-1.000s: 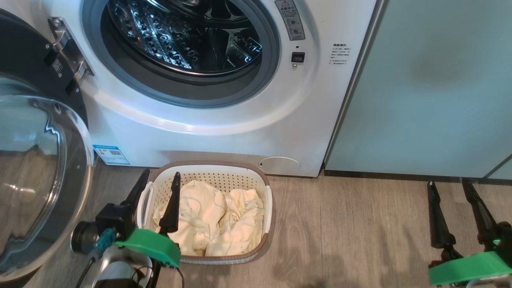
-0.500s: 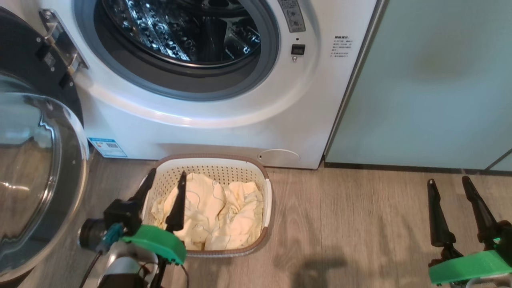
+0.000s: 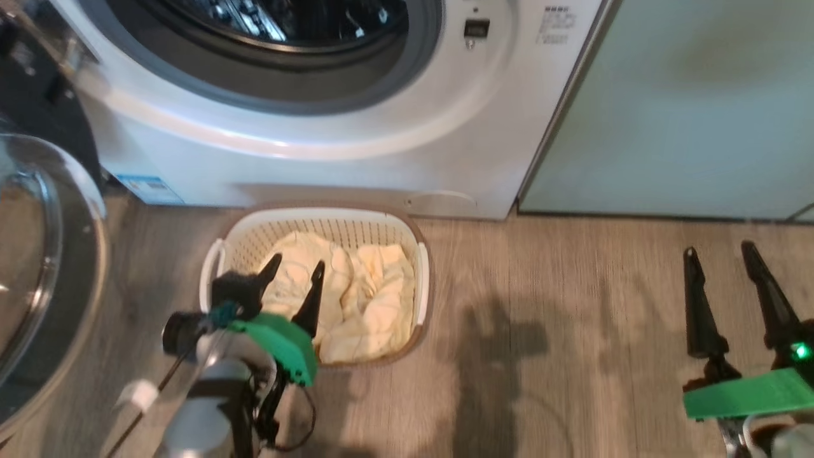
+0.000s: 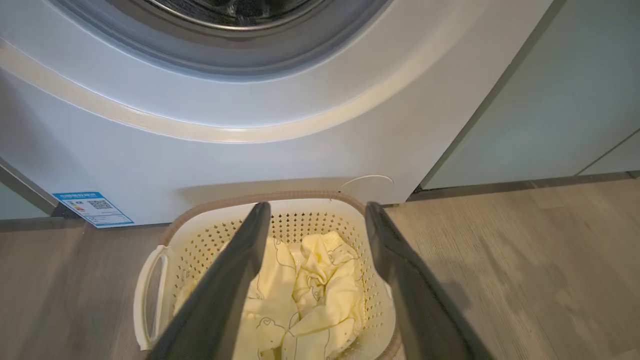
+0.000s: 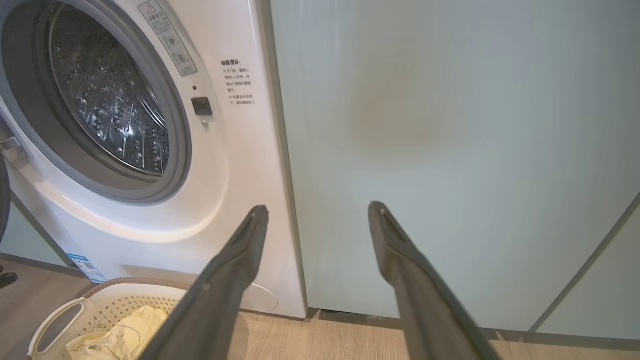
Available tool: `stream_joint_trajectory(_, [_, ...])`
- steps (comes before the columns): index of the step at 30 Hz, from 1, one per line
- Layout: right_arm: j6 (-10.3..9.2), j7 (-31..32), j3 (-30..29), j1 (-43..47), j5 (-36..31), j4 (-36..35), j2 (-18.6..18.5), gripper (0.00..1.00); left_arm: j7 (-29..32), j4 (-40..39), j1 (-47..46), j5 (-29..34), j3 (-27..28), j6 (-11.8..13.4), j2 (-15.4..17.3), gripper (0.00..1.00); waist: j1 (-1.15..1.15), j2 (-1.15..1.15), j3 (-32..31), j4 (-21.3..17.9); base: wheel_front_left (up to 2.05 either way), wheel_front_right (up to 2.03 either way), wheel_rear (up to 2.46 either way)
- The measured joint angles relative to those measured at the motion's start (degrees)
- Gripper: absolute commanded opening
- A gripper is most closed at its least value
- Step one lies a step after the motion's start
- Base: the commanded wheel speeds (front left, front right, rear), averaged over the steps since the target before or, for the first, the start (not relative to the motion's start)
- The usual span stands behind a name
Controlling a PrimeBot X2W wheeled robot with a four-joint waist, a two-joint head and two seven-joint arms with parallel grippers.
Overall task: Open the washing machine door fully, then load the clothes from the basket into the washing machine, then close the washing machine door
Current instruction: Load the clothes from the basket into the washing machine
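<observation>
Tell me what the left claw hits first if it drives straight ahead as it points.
Likely the far rim of the basket: the left claw lines up with it, above the clothes. Past that, the washing machine. Depth is unclear.

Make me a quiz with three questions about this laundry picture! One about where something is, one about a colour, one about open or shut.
1. Where is the basket? A) inside the drum B) on the floor before the washing machine C) on a shelf
2. What colour are the clothes? A) red B) black C) pale yellow
3. The washing machine door is: A) open B) shut C) missing
Answers: 1 B, it stands on the floor below the drum mouth. 2 C, the fabric looks pale yellow. 3 A, it is swung aside, leaving the drum mouth uncovered.
</observation>
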Motion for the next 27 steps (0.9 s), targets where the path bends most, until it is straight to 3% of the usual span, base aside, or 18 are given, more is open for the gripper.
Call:
stream_joint_trajectory(8, [0.0, 0.0, 0.8, -3.8, -0.3, -1.4, 0.0, 1.0, 0.0, 11.0, -10.4, -2.6, -4.5, -0.5, 0.0, 1.0, 0.01, 0.0, 7.2, -1.6, 0.0, 0.0, 0.0])
stream_joint_trajectory(15, [0.0, 0.0, 1.9, -7.5, 0.8, -2.4, 0.0, 1.0, 0.0, 20.4, -17.4, -9.1, -11.5, -0.5, 0.6, 1.0, 0.01, 0.0, 14.4, -3.8, 0.0, 0.0, 0.0])
stream_joint_trajectory(27, [0.0, 0.0, 3.9, -13.7, 3.0, -4.5, 0.0, 1.0, 1.1, 25.3, -26.9, -19.3, -23.7, -0.5, 5.9, 1.0, 0.01, 0.0, 27.2, -8.2, 0.0, 0.0, 0.0])
